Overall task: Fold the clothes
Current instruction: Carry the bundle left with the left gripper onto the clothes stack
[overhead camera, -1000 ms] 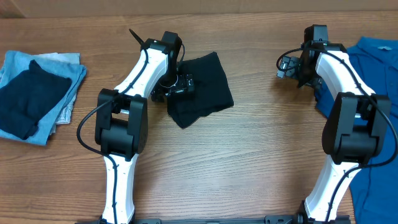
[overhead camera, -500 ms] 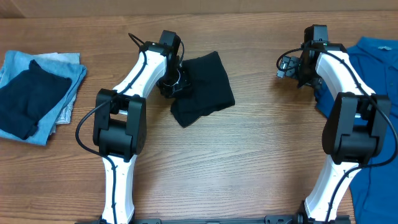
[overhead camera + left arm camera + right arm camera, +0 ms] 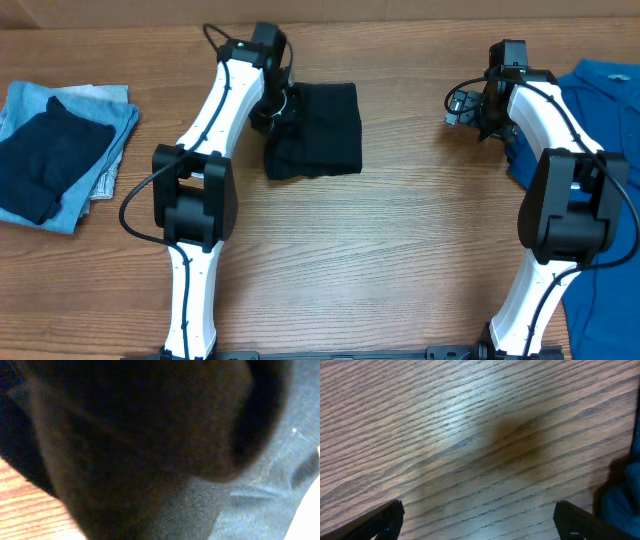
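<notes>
- The left end effector [image 3: 272, 112] is closed on the left edge of the black garment [image 3: 322, 130] (its wrist camera sees almost only dark cloth, very close).
- The black garment lies folded as a rough rectangle on the tabletop [image 3: 400, 240], in the upper middle.
- The right end effector [image 3: 460, 105] has its fingers wide apart over bare wood and holds nothing; the blue shirt [image 3: 610, 95] lies near it, at the right edge.
- A pile of folded clothes [image 3: 60, 150] rests far left.
</notes>
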`<action>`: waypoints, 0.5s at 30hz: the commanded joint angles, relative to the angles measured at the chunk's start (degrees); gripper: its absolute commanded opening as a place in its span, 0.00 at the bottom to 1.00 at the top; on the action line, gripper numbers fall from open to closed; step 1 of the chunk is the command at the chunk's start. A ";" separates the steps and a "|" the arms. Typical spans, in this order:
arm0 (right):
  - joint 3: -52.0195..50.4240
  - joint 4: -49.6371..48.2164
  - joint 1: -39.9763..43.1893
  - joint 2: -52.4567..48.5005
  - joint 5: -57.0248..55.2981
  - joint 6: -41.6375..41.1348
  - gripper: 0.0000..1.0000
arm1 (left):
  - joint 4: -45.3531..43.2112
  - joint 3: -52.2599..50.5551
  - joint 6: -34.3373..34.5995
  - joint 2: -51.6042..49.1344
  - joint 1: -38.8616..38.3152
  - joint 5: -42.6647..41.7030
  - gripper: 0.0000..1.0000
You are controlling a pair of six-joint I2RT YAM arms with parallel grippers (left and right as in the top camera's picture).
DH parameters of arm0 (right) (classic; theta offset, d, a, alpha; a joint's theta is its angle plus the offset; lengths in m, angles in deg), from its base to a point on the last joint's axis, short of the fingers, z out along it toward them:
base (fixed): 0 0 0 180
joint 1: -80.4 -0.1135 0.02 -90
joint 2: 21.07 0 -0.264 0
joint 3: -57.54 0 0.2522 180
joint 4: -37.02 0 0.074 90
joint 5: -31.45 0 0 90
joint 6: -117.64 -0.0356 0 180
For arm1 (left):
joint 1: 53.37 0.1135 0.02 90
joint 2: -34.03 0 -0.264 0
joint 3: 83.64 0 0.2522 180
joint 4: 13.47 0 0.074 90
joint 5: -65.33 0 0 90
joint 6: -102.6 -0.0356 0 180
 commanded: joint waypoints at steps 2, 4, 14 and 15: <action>-0.26 -0.24 0.11 0.31 -0.35 -0.04 1.00 | 1.14 5.92 -2.12 -0.24 -0.31 4.26 0.04; -0.26 -0.24 0.11 0.31 -0.35 -0.04 1.00 | 3.91 10.16 2.23 0.28 0.50 9.88 0.04; -0.26 -0.26 0.11 0.31 -0.35 -0.04 1.00 | 6.82 14.38 9.53 13.09 12.31 14.86 0.04; -0.26 -0.24 0.11 0.31 -0.35 -0.04 1.00 | 7.43 14.38 9.53 14.27 15.04 14.86 0.04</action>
